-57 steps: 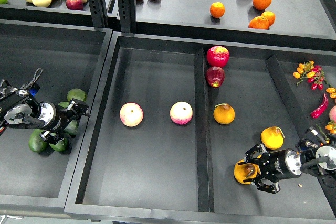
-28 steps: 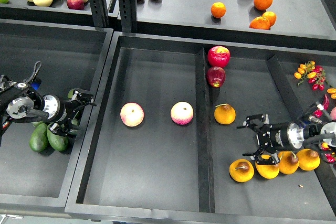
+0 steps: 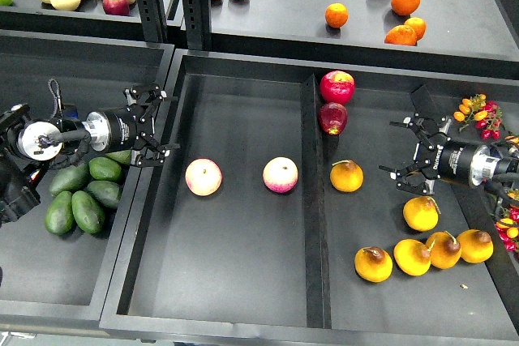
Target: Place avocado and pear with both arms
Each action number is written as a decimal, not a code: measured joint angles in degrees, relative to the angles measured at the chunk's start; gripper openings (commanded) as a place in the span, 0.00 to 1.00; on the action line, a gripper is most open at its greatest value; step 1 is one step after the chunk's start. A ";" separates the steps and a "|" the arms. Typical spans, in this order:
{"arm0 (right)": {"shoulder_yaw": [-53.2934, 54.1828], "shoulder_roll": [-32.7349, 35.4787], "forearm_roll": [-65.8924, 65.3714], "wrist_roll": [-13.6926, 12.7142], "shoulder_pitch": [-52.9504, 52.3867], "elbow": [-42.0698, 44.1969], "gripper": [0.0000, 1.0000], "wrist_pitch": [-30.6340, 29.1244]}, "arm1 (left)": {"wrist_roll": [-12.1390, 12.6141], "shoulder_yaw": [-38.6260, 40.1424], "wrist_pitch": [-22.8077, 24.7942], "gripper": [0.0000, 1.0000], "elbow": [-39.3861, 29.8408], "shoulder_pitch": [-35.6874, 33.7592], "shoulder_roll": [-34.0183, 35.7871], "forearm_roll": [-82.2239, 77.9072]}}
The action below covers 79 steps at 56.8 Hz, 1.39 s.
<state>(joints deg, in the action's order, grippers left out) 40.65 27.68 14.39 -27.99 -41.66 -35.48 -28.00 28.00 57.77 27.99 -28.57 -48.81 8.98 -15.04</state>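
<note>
Several dark green avocados (image 3: 87,192) lie in a cluster in the left bin (image 3: 49,79); I cannot tell the task's avocado from the rest. My left gripper (image 3: 165,126) is open and empty, above and to the right of them, over the wall between the bins. The round yellow-orange pear (image 3: 374,264) with a brown dimple lies at the left end of a row of pears in the right compartment. My right gripper (image 3: 399,150) is open and empty, well behind that row and apart from it.
Two pink-yellow apples (image 3: 203,177) (image 3: 280,174) lie in the middle compartment. Two red apples (image 3: 336,87) and a stemmed pear (image 3: 346,176) lie right of the divider (image 3: 312,224). Other pears (image 3: 444,250), chillies (image 3: 493,164) and oranges (image 3: 336,14) on the shelf.
Both grippers have let go and pulled back. The left one moved up and right off the avocados. The right one moved up and right, leaving the dimpled pear lying in the row.
</note>
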 measured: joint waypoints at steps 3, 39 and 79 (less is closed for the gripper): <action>3.93 -2.01 0.03 -0.01 0.82 0.06 0.99 0.00 | 0.00 2.29 0.00 0.99 0.00 0.42 -0.84 1.37; 46.29 -27.65 -0.58 18.38 4.79 6.84 0.99 0.01 | -10.98 28.62 0.01 1.00 -0.83 9.29 -8.98 13.60; 50.19 -27.69 -6.51 27.88 11.71 -0.85 0.99 0.07 | -20.80 31.89 0.01 1.00 -18.54 24.18 -8.99 13.73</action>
<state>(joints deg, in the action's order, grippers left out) 90.84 0.00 7.88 -0.11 -29.95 -36.33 -27.93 7.20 89.67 28.00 -47.11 -24.63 0.00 -1.31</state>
